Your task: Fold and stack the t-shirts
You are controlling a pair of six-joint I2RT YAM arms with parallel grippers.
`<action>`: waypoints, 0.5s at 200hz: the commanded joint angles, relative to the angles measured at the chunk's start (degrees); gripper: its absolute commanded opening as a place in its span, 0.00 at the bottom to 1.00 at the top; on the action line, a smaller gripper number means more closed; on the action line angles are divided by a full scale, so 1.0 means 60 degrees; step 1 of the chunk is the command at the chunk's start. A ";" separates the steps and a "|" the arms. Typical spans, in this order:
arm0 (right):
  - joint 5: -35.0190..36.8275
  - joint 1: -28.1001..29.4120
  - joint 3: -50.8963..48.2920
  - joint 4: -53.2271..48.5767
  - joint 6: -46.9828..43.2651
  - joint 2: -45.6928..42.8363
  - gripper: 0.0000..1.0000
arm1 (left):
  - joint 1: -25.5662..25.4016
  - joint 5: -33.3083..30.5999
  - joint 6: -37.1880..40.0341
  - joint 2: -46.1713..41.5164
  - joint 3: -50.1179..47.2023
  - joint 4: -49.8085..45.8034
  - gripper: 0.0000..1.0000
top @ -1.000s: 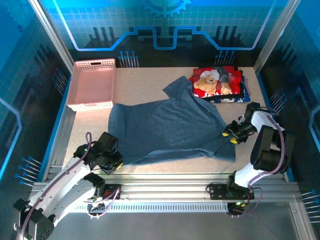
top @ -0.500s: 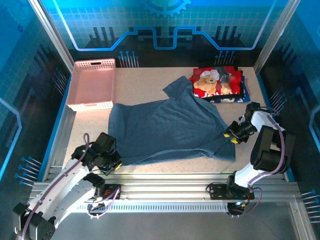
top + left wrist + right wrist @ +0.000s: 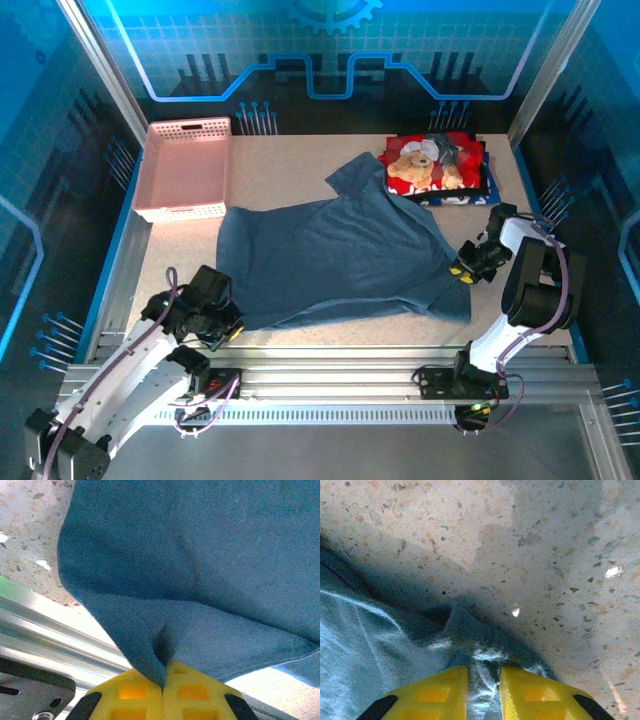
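Left gripper (image 3: 222, 325) (image 3: 163, 677) is clamped right down, its yellow pads (image 3: 132, 690) meeting with a pointed fold of the slate-blue t-shirt (image 3: 340, 255) (image 3: 200, 555) pinched between them. That's the shirt's near-left corner, held up just inside the worktop's (image 3: 290, 160) near edge, short of the aluminium rail (image 3: 50, 625). Right gripper (image 3: 462, 270) (image 3: 484, 680) is over by the right edge, and its pads (image 3: 437, 692) sit a narrow gap apart with a little ridge of the same shirt (image 3: 380, 650) bunched up and filling that gap, so it looks like a grip on the shirt's right-hand edge. The shirt is a plain, matte knit with a fine weave up close. It's spread loosely across the middle of the worktop with soft wrinkles, and a stitched hem shows in the left wrist view. One flap runs up toward the far right, where it touches the folded stack. On top of that stack is the red teddy-bear t-shirt (image 3: 425, 165), a neat rectangle near the far right corner, with a dark blue t-shirt (image 3: 455, 200) peeking out under its near edge. The worktop is speckled beige, stone-looking and a bit glossy under the lights. A pink lattice basket (image 3: 185, 165), rigid plastic and rectangular, sits in the far left corner, just beside the big shirt.
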 commanded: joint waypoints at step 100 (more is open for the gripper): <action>-0.0395 0.0313 0.0608 -0.0535 0.0346 -0.1755 0.00 | 0.0153 -0.0345 -0.0009 -0.0849 0.0516 -0.0754 0.03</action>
